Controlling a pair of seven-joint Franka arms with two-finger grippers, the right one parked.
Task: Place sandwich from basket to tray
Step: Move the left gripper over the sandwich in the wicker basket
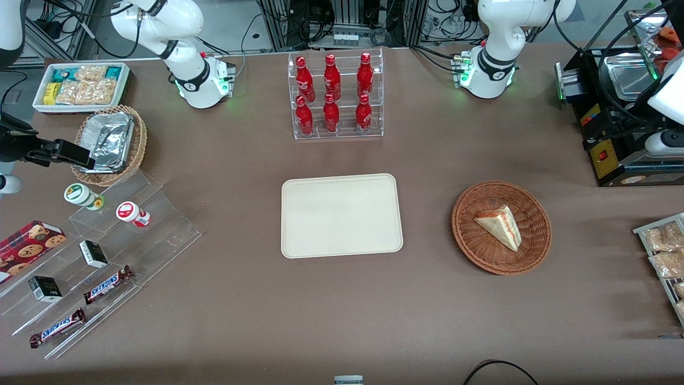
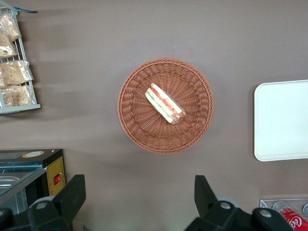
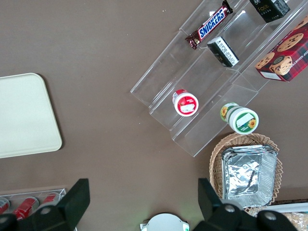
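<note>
- Front view: the sandwich (image 1: 499,226) sits inside the basket (image 1: 470,243), toward the working arm's end of the bench (image 1: 240,299). The tray (image 1: 341,215) lies apart at the basket's 9 o'clock, with nothing on it.
- Left wrist view: the pincer (image 2: 139,199) hangs high above the bench, fingers (image 2: 72,195) spread wide and holding nothing, just off the basket's rim. The sandwich lies on its side mid-basket.

The working arm (image 1: 494,48) is smooth and white, with a round base, a black ring and small green lights. Black cables run to it. Its gripper (image 2: 137,202) has two black fingers (image 2: 72,192), wide apart, with grey round screws on them.
</note>
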